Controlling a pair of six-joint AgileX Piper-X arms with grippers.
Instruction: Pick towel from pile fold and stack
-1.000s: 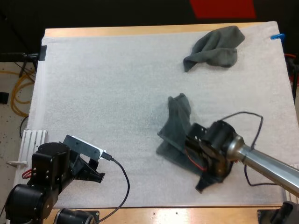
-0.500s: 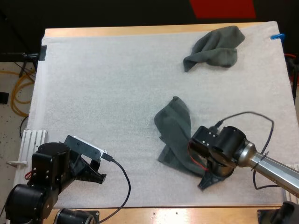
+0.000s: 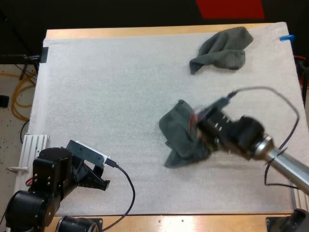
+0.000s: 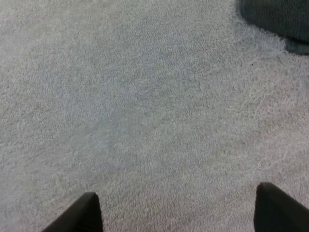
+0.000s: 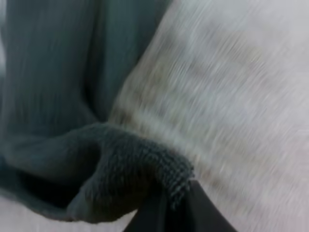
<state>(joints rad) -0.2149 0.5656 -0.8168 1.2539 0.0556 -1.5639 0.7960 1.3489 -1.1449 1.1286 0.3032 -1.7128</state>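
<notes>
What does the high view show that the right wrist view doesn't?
High view alone: the crumpled towel at the far right of the white mat. Right wrist view alone: the right claw pinching a fold of cloth, seen up close. Both: the mid-mat towel and that mat.

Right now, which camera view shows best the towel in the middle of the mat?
The high view: the middle towel shows nearly whole on the mat, the right gripper at its edge. The right wrist view shows a bunched fold, pinched. The left wrist view catches a dark edge, probably the same towel.
</notes>
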